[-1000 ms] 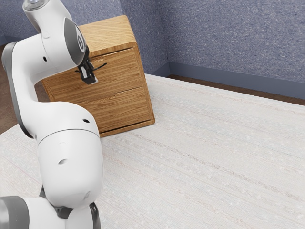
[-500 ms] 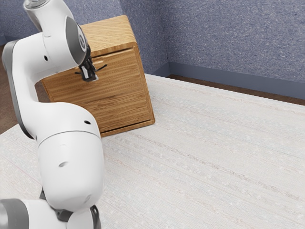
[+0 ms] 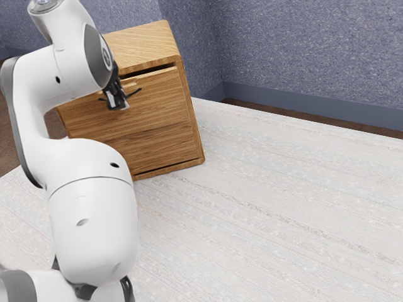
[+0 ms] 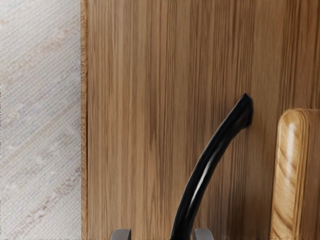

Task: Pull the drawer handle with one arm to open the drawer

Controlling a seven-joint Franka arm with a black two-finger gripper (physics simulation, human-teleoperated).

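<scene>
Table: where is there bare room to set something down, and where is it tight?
The table is bare from the cabinet across to the wall on the exterior view's right. It is crowded at the top drawer, where the gripper sits at the handle, and beside the arm.

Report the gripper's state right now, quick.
Gripper: at the drawer handle; whether it is open or shut cannot be told.
</scene>
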